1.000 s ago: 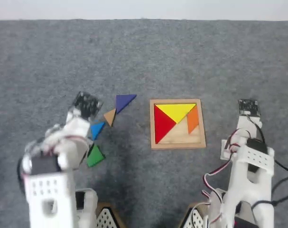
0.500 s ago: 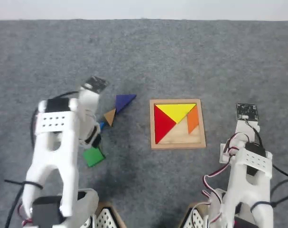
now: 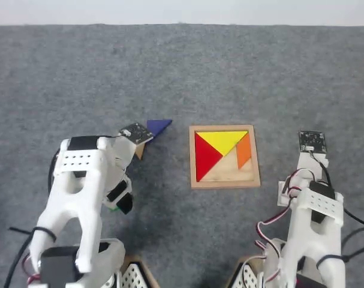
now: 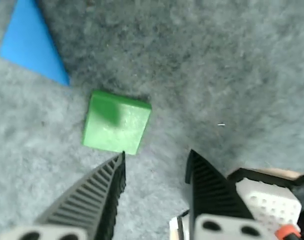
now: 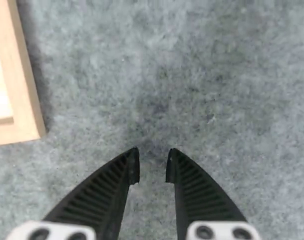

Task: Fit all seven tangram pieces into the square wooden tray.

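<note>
The square wooden tray (image 3: 253,179) lies at the table's centre with a yellow triangle (image 3: 222,141), a red triangle (image 3: 205,157) and an orange parallelogram (image 3: 244,150) in it. Left of it lie a purple triangle (image 3: 158,126) and a tan triangle (image 3: 138,150), partly under my left arm (image 3: 86,180). In the left wrist view my left gripper (image 4: 156,157) is open just short of the green square (image 4: 116,122), with a blue triangle (image 4: 31,42) beyond. My right gripper (image 5: 152,155) hangs over bare carpet beside the tray's corner (image 5: 21,100), open by a narrow gap and empty.
Grey carpet covers the table. The right arm (image 3: 313,207) stands at the near right, apart from the tray. Bare wood (image 3: 229,172) shows in the tray's near half.
My left arm came down and swung right over the loose pieces, now hiding the blue triangle and most of the green square in the high view. The right arm drew back slightly.
</note>
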